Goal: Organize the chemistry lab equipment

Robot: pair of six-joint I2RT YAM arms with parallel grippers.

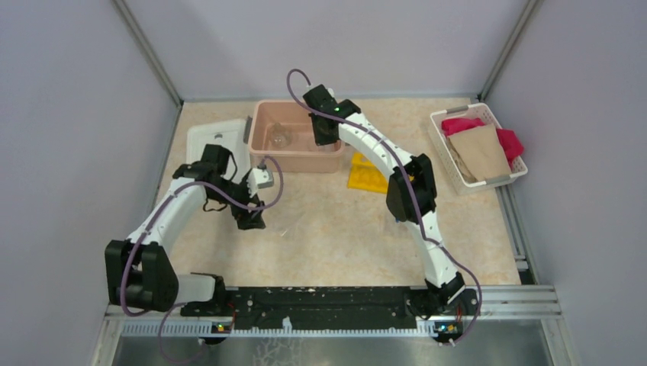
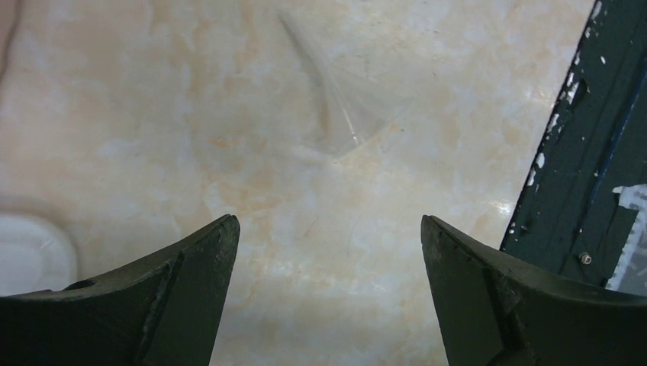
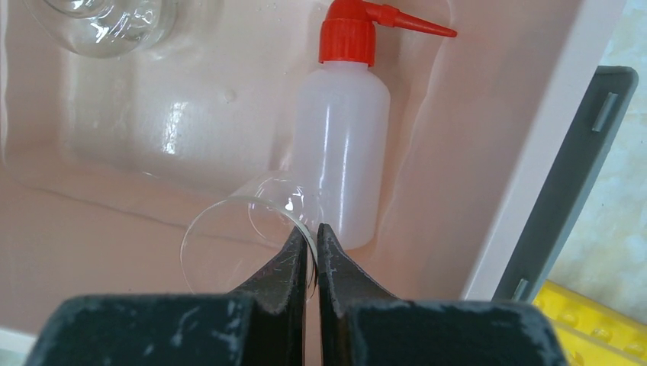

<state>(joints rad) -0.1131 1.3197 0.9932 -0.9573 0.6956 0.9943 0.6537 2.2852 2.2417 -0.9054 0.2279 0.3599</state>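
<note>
Glass beaker in pink tub | we are pinching its rim, right pincer closed, bottle at 12 o'clock | left pincer spread, empty | we are aiming to seat it before release.

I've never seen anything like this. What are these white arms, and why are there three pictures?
These are two robot arms bolted to a table, each ending in a two-finger gripper. The wide picture is from overhead; the other two are from wrist cameras. The right gripper, shut, pinches the rim of a clear beaker inside a pink tub, beside a squeeze bottle and a glass flask. The left gripper hangs open near a clear funnel lying on the table. A yellow rack and a basket of cloths sit nearby.
</note>
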